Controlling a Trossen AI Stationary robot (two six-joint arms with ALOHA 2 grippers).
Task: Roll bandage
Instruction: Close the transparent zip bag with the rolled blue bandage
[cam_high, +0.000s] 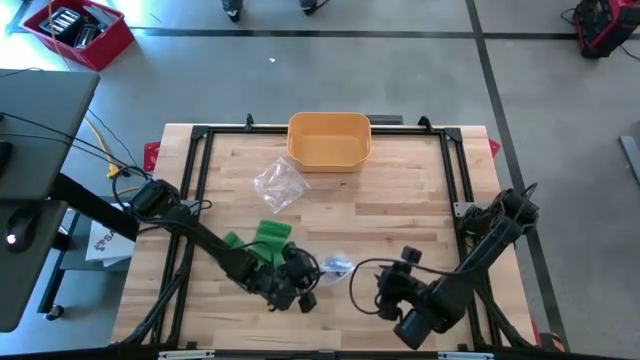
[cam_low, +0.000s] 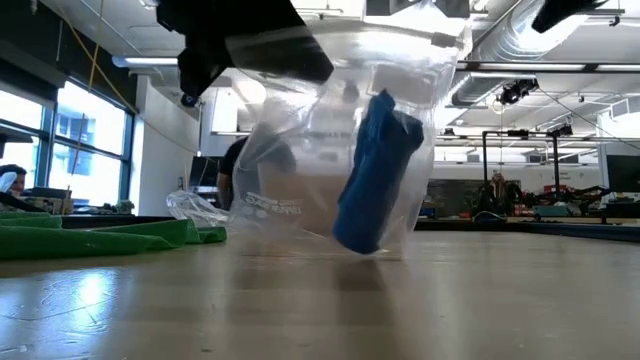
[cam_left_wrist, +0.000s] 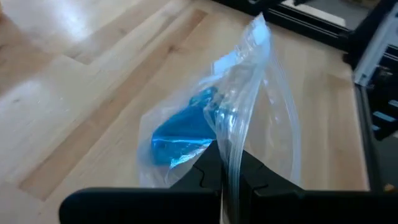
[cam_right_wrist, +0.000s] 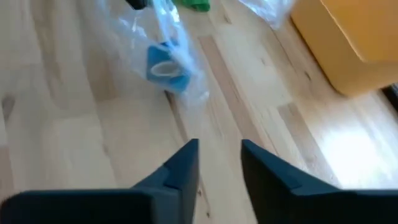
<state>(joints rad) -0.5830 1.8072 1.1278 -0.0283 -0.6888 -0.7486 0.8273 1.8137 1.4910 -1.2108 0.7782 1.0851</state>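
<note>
Two grippers: left gripper (cam_left_wrist: 222, 177) clamped on a clear bag (cam_left_wrist: 249, 124) holding a blue bandage roll (cam_left_wrist: 183, 134); right gripper (cam_right_wrist: 219, 155) apart, empty.

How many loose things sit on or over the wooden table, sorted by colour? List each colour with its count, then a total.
Clear plastic bags: 2, held bag, empty bag
Blue bandage roll: 1, inside the held bag
Green items: 1 cluster; exact number unclear
Yellow-orange bin: 1
Total: 5

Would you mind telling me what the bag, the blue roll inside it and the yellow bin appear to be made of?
Bag: thin clear plastic film, glossy and creased. Blue roll: probably soft woven bandage, matte, though blurred through the film. Yellow bin: seemingly moulded plastic, smooth with rounded corners.
</note>
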